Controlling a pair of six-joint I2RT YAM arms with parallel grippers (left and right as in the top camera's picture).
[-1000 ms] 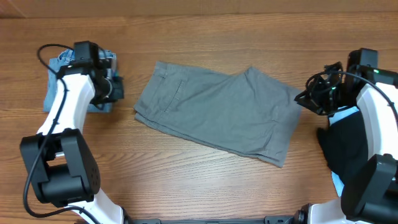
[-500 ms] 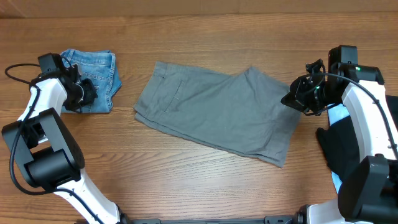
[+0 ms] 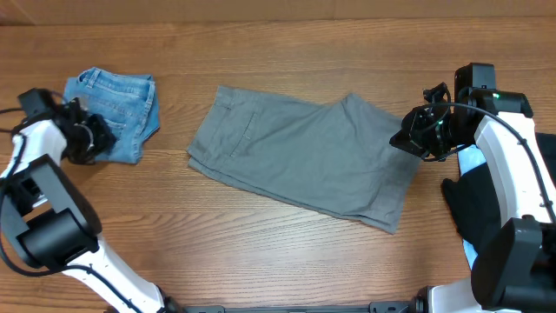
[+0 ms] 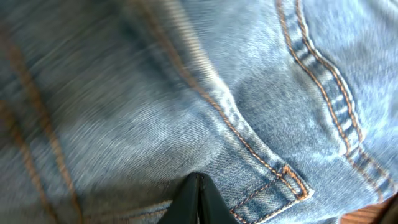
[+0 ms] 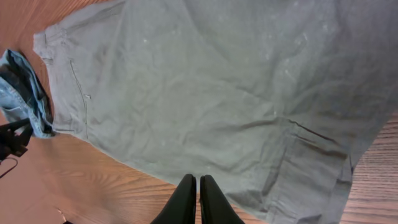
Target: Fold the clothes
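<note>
Wooden table (image 3: 287, 252): denim garment (image 3: 117, 109) shifted left (slightly); left hand (image 4: 198, 182), right hand (image 5: 198, 179) both closed.

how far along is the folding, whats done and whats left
Done: the denim garment looks folded, and the grey shorts lie folded once. In hand: nothing clearly gripped; the left gripper is shut over the denim, the right gripper shut above the shorts. Left: probably another fold, plus the black garment at right.
</note>
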